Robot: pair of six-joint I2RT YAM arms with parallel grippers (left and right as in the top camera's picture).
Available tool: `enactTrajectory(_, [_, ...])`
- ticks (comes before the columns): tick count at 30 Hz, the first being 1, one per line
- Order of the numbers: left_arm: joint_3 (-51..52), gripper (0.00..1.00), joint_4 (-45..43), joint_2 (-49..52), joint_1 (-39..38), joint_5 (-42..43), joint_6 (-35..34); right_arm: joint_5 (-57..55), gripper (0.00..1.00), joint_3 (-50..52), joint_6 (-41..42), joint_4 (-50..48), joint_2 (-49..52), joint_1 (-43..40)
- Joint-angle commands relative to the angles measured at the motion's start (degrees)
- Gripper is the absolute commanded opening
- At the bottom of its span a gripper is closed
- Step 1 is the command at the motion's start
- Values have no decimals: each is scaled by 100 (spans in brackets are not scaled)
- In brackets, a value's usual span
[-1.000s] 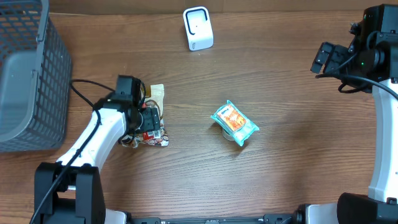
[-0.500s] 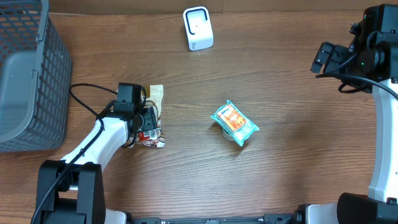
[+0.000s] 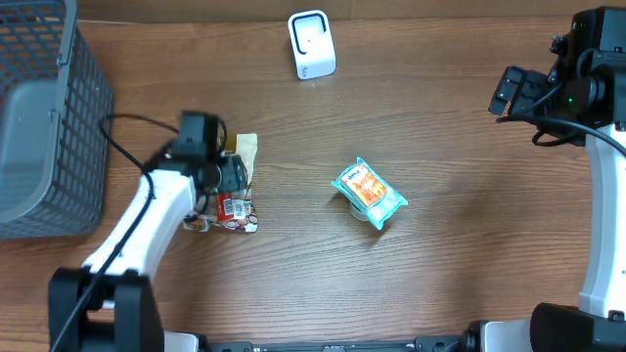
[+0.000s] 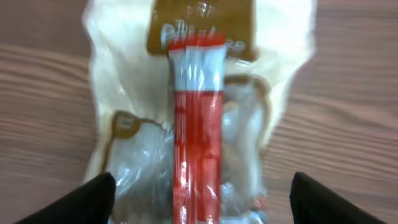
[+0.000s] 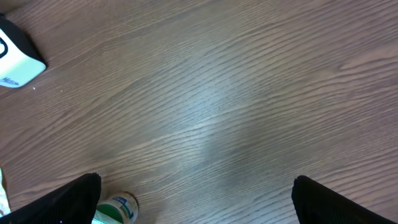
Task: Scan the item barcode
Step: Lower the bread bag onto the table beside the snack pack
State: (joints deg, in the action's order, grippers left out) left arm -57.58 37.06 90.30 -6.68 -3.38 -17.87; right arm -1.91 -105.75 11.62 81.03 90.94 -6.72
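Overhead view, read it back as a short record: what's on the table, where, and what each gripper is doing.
table: wooden
basket: grey, far left edge
scanner: white, top centre
teal pack: centre, clear of both arms
snack bag: clear with a red strip, left of centre
left gripper: open, over the snack bag
right gripper: open, empty, above bare wood

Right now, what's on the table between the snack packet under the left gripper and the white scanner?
Nothing: in the overhead view, only bare wooden table runs from the snack packet under the left gripper to the white scanner.
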Motion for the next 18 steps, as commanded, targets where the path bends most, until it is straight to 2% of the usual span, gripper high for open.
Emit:
enactTrajectory(1, [-866,82,575,-621,-2,96,-4,-59,100,-103,15,-37,-13,-4])
enactTrajectory(2, [-960,81,763,-713,-13,181,-17,-59,100,-103,15,-37,-13,-4])
enactTrajectory(3, [-1023,73,1047,-844,-13,422,-15,-59,100,-103,17,-37,-13,-4])
enactTrajectory(4, [-1019,58,1231,-909,-13,553,-13,-59,100,-103,15,-37,-13,-4])
enactTrajectory(5, [-1019,32,1475,-931,-13,627,-13,-59,100,-103,17,-37,-13,-4])
enactTrajectory(6, [-1016,13,1707,-933,-11,640,-13,-59,100,-103,15,-37,-13,-4])
enactTrajectory(7, [-994,4,1982,-914,-11,643,-15,-59,100,-103,17,-37,-13,-4])
enactTrajectory(12, [-518,4,2586,-887,-13,1274,-15,-57,100,-103,15,-37,-13,-4])
enactTrajectory(18, [503,4,2142,-887,-13,1698,-42,-59,100,-103,17,-37,-13,-4])
